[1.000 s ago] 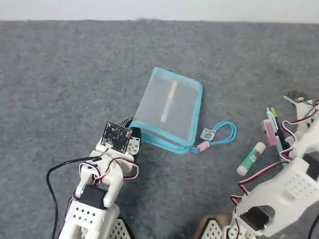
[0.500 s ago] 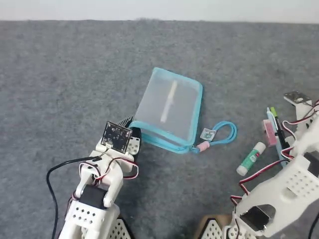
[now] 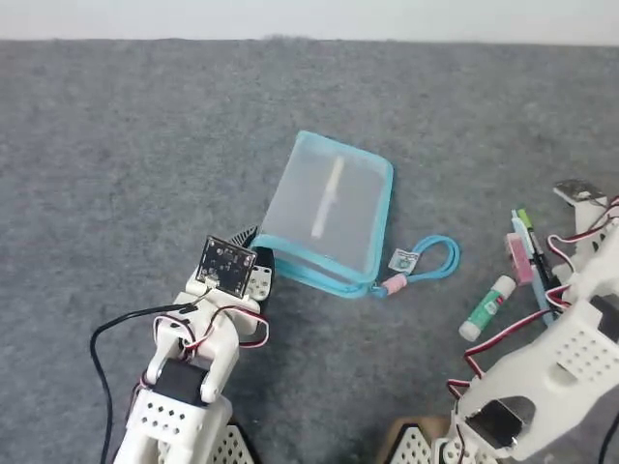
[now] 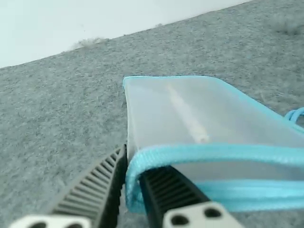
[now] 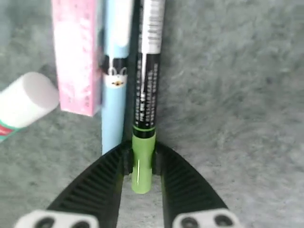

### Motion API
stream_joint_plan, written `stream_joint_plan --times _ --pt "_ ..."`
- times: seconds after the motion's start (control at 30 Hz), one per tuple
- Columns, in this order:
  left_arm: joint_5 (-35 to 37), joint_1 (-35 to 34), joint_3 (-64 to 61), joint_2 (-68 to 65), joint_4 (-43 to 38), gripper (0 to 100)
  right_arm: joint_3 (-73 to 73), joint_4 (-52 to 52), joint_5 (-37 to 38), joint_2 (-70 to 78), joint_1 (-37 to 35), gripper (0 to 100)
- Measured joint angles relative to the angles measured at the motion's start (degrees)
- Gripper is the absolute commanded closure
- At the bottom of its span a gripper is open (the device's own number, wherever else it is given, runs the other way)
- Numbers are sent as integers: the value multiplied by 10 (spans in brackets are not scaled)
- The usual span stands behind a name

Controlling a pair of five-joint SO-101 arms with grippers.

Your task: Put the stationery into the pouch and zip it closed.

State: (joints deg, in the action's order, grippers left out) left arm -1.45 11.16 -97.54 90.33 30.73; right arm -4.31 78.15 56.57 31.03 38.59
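The translucent pouch (image 3: 329, 208) with blue zipper trim lies mid-table, a pale stick-like item (image 3: 327, 198) showing through it. My left gripper (image 3: 263, 251) is shut on the pouch's blue edge at its near-left corner; in the left wrist view that gripper (image 4: 132, 164) pinches the pouch (image 4: 199, 123). At the right lie a glue stick (image 3: 487, 307), a pink eraser (image 3: 519, 257), a light-blue pen (image 5: 114, 90) and a black marker (image 5: 147, 71). My right gripper (image 5: 142, 151) is shut on the marker's green cap (image 5: 142, 161).
A blue wrist strap (image 3: 435, 259) with a small tag (image 3: 402, 259) trails from the pouch toward the stationery. Grey carpet (image 3: 145, 145) covers the table, with open room at the left and back. The white wall edge (image 3: 309, 19) runs along the far side.
The right arm has shifted slightly, and the marker, pen and eraser have edged a little to the left. The left arm and the pouch have not moved.
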Motion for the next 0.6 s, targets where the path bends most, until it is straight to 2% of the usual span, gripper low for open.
stream_joint_plan --times 0.2,0.5,0.6 --pt "0 0 0 0 4 989 -25 80 -44 -28 -8 992" --pt "0 0 0 0 4 989 -26 211 -62 -207 -58 992" --pt "0 0 0 0 4 989 -6 221 -62 -278 -91 992"
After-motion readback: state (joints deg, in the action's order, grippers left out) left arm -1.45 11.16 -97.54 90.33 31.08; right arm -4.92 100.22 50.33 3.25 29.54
